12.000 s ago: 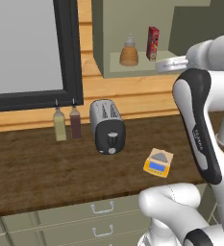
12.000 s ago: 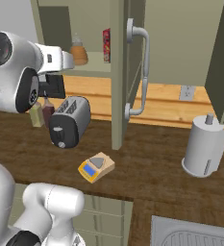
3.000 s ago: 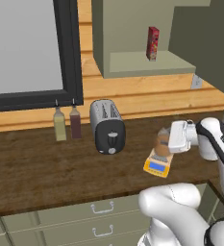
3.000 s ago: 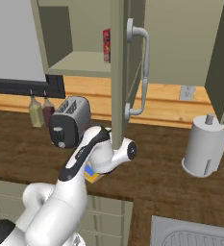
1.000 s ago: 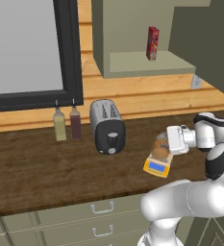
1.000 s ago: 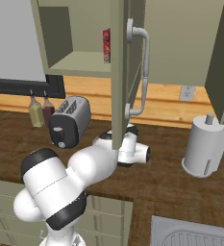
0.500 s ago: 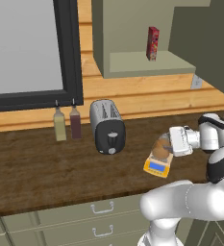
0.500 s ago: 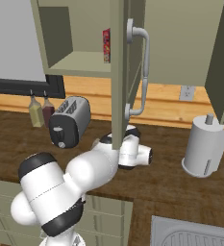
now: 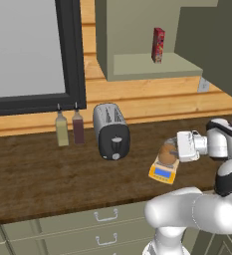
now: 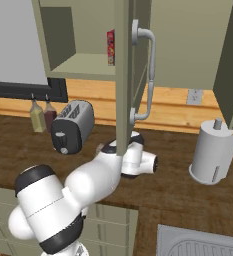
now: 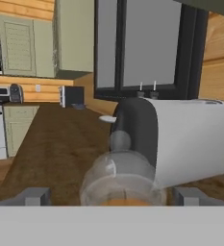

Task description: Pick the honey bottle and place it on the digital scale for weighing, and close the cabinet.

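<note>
— How is the two-finger gripper (image 9: 173, 151) seen at this moment?

— It is seen low over the dark wooden counter (image 9: 48, 174), with its two dark finger tips (image 11: 34, 196) spread to either side of the small amber-orange ribbed honey bottle (image 9: 166, 153). Whether the bottle is clamped or already let go cannot be told.

— Where is the bottle placed?

— It is found right over the small flat yellow-orange digital scale with the blue display strip (image 9: 163, 171), and it appears to be resting on the grey platform, though contact cannot be confirmed. The silver-and-black toaster (image 9: 111, 131) is seen just to the left of it, and the slim yellowish bottle (image 9: 61, 131) and dark-red bottle (image 9: 78, 128) farther left, under the black-framed window (image 9: 28, 50).

— What is judged done, and what is left?

— The weighing step is judged nearly finished: the bottle has been brought off the shelf, where only the tall red box (image 9: 158, 45) is left. The large olive-green wall cabinet (image 10: 124, 75) is seen wide open, its door edge-on with the long silver bar handle (image 10: 149, 75) toward the near side. Release, withdrawal and the closing of that door are judged to remain.
</note>
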Controlling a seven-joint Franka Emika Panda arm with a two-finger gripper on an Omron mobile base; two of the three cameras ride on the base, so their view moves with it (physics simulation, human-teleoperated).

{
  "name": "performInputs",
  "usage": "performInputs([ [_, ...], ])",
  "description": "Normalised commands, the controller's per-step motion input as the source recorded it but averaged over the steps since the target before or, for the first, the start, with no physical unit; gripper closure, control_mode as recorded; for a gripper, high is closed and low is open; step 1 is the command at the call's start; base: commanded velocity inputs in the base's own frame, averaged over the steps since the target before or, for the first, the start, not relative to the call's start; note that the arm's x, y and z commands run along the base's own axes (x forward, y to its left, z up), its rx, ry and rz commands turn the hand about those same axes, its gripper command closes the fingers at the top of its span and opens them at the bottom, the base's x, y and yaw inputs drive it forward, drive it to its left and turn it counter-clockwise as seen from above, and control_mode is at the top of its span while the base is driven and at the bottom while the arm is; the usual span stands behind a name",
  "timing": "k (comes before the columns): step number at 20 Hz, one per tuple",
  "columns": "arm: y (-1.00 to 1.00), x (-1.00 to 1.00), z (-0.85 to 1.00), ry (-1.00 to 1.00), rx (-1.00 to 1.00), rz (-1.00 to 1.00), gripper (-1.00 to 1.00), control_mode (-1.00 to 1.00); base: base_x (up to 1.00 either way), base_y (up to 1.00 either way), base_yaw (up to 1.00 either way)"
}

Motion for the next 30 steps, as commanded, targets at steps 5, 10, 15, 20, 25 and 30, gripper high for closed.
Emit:
performInputs([
  [5,-0.02,0.00,0.05,-0.05,0.00,-0.01,-1.00,-1.00,0.00,0.00,0.00],
  [10,-0.04,-0.01,0.14,-0.08,0.00,-0.02,-1.00,-1.00,0.00,0.00,0.00],
  [15,0.00,-0.01,0.21,-0.08,0.00,0.00,-1.00,-1.00,0.00,0.00,0.00],
  [20,0.00,-0.15,0.28,-0.16,0.00,0.00,-1.00,-1.00,0.00,0.00,0.00],
  [25,0.00,-0.54,0.24,-0.31,0.00,0.00,-1.00,-1.00,0.00,0.00,0.00],
  [30,0.00,-0.92,0.00,-0.38,0.01,0.00,-1.00,-1.00,0.00,0.00,0.00],
])
